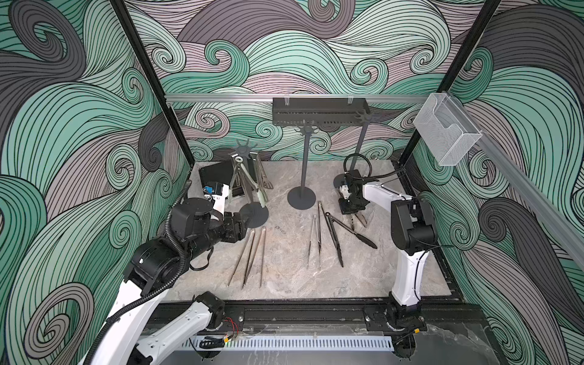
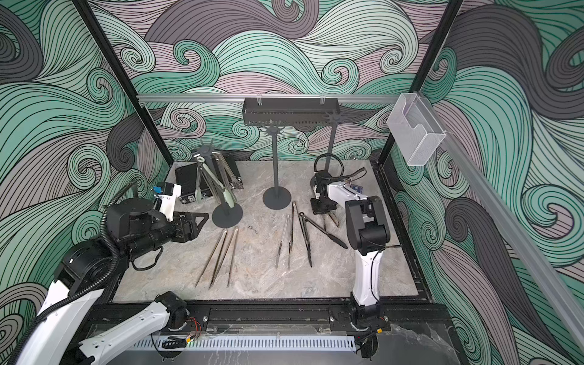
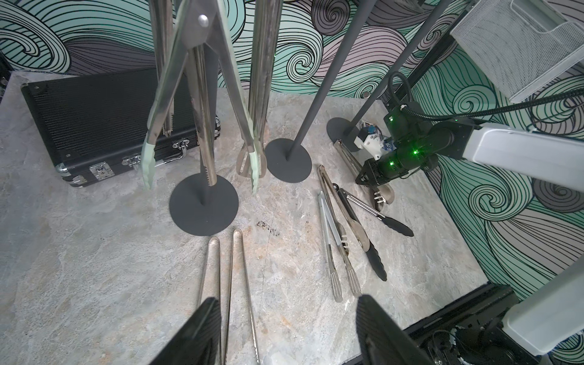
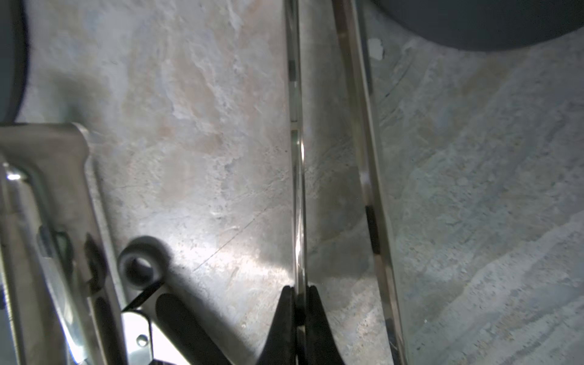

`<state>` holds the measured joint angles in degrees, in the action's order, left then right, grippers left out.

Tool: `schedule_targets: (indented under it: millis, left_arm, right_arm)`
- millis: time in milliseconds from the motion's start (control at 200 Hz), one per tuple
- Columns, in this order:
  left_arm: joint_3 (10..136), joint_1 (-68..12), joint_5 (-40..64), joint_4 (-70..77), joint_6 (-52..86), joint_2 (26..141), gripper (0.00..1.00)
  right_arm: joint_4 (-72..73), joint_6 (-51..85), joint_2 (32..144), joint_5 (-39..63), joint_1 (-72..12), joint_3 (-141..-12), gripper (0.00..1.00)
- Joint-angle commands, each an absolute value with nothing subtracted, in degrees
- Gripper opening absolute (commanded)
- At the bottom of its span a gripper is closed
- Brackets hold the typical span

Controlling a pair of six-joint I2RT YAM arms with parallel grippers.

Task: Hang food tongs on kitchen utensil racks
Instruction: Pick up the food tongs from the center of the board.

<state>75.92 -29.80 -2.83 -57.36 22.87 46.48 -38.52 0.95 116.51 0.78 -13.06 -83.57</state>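
Steel tongs [image 4: 297, 158], pinched, point straight out from right hand [image 4: 298, 290].

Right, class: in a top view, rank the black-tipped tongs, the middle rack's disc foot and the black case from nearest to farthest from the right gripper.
From the right gripper, shut on steel tongs:
1. the black-tipped tongs, lying right beside it.
2. the middle rack's disc foot, toward the centre.
3. the black case, far back corner, on the robot's left.

Grey marbled desk [image 1: 284, 284]. Bears three racks [image 1: 301, 198] on disc feet, a black case [image 1: 215, 173], and loose tongs [image 3: 212, 268] lying flat.
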Motion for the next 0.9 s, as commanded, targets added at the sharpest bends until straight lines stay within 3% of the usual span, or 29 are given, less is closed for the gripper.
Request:
schedule_targets:
  millis: [0, 425, 730, 896]
  left_arm:
    - [75.7, -29.4, -4.1, -56.7, 22.0, 45.8, 0.68]
    - [75.2, -29.4, -5.4, -57.1, 21.8, 45.2, 0.68]
    - [75.4, -29.3, -6.5, -58.1, 22.2, 44.9, 0.68]
    - [74.5, -29.4, -5.5, -57.4, 21.9, 44.2, 0.68]
  right_arm:
    - [-37.9, 1.1, 111.3, -0.5, -13.8, -82.3, 0.00]
    - [-34.0, -2.0, 97.8, -0.1, -18.4, -76.9, 0.00]
    - [-25.5, -4.8, 80.5, 12.3, -18.5, -71.4, 0.00]
    - [-25.1, -6.7, 77.8, 19.8, -18.4, -75.3, 0.00]
